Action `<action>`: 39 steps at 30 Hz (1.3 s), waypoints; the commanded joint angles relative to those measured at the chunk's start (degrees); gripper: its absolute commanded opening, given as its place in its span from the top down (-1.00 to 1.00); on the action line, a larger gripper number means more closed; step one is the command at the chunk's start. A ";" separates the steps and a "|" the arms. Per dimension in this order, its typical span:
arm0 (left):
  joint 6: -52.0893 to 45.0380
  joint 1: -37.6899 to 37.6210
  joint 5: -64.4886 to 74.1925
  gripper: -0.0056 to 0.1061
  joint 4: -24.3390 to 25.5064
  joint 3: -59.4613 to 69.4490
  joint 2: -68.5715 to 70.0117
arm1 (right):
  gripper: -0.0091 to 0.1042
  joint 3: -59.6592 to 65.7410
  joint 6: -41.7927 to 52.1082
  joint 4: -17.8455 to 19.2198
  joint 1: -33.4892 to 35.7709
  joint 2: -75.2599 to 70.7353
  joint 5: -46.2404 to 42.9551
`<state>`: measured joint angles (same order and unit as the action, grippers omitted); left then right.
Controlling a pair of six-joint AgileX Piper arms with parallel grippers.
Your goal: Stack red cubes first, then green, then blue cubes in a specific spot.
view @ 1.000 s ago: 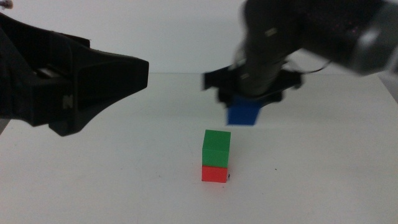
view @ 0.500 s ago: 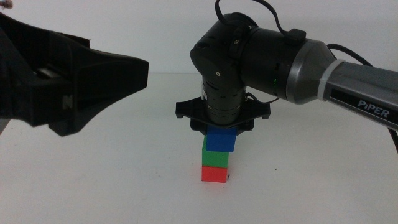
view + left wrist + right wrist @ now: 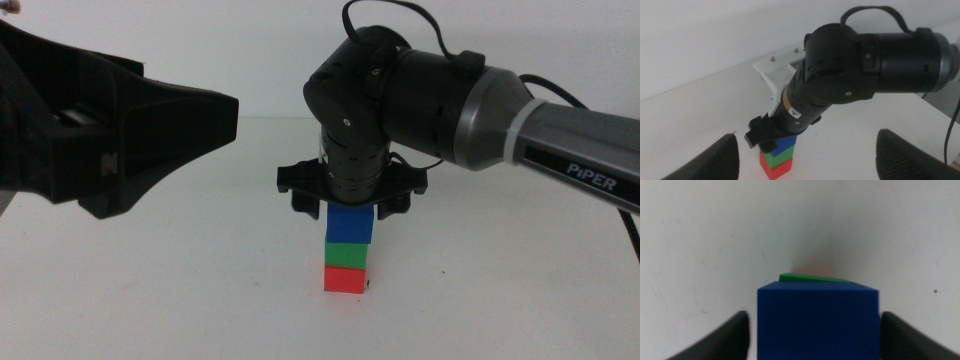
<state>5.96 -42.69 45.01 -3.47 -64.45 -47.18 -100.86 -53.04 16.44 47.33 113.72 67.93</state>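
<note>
Middle view showed my right gripper [image 3: 351,203] directly above the stack, on the white table [image 3: 200,300]. The blue cube [image 3: 351,224] sat on the green cube [image 3: 348,254], and the green one sat on the red cube [image 3: 346,279], so all three were in one column at the marked spot. My left gripper [image 3: 215,120] waited at the left side, well apart from the stack, with its jaws spread wide and nothing between them. Left wrist view showed the same column from the other side: blue cube [image 3: 786,145] on top, green cube [image 3: 776,157] under it, red cube [image 3: 776,169] at the bottom, with my right arm [image 3: 855,80] coming down over them. Right wrist view showed the blue cube [image 3: 817,317] between my two jaws, with a gap on each side, so the jaws were opened and held nothing; a thin edge of the green cube [image 3: 812,278] was visible behind it. I judged that the step in hand was the release. To do it well, I should lift straight up, without side motion, so that no jaw pushed the top cube. No containers were in any view.
</note>
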 commanded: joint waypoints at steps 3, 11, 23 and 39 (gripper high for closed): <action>0.05 -0.19 -0.31 -0.78 0.02 0.31 0.10 | -0.76 -0.94 3.28 -0.40 0.01 -0.36 0.58; 0.05 -0.19 -0.41 -0.78 0.03 0.31 0.10 | -0.80 -3.57 8.75 -0.07 -4.18 -12.95 2.03; 0.05 -0.19 -0.41 -0.78 0.03 0.31 0.10 | -0.80 18.47 24.60 2.45 -19.64 -43.30 -4.25; 0.05 -0.19 -0.66 -0.78 0.03 0.31 0.10 | -0.80 34.56 24.58 2.49 -20.46 -57.00 -17.49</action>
<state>5.96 -42.69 45.01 -3.47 -64.45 -47.18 -66.65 -28.86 18.67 27.41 57.16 51.21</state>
